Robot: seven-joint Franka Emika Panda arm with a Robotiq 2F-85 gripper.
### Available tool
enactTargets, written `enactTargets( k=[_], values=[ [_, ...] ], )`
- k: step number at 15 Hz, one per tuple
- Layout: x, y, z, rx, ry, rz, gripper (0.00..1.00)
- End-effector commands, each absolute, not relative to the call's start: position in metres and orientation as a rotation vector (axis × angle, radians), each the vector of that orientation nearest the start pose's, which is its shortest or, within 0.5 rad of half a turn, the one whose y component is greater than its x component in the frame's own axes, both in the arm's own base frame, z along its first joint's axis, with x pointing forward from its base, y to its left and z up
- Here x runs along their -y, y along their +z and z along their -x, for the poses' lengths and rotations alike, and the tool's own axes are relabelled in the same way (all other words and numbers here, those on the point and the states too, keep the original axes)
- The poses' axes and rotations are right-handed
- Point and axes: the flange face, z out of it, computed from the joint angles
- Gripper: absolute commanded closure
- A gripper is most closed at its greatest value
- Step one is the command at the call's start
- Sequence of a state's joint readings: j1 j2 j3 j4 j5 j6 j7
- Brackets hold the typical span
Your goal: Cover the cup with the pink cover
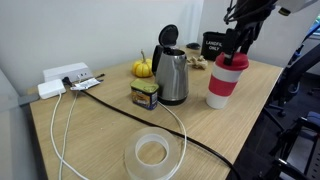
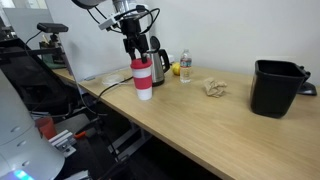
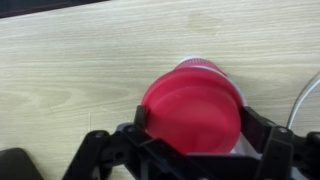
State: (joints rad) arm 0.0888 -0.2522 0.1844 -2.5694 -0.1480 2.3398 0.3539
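The counter is made of smooth pale wood, the kettle of shiny metal, the pink cover of smooth plastic.

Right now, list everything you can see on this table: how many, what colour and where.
cup: one, white with red-pink band, table edge
pink cover: one, red-pink, at the cup's mouth
kettle: one, steel, mid-table
jar: one, yellow-green, before the kettle
tape roll: one, clear, near end
power strip: one, white, corner
bottle: one, clear, beside the kettle
bin: one, black, far end
gripper: one, black, closed on the pink cover
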Motion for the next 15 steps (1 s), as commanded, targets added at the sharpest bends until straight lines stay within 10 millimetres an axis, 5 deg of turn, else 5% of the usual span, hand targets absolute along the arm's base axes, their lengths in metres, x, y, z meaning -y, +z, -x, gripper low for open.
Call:
enactTargets(
  k=[1, 15],
  values=[
    [-0.114, 0.355, -0.419, 0.011, -0.114, 3.242, 0.33],
    [-0.104, 0.342, -0.423, -0.099, -0.053, 3.170, 0.33]
  ],
)
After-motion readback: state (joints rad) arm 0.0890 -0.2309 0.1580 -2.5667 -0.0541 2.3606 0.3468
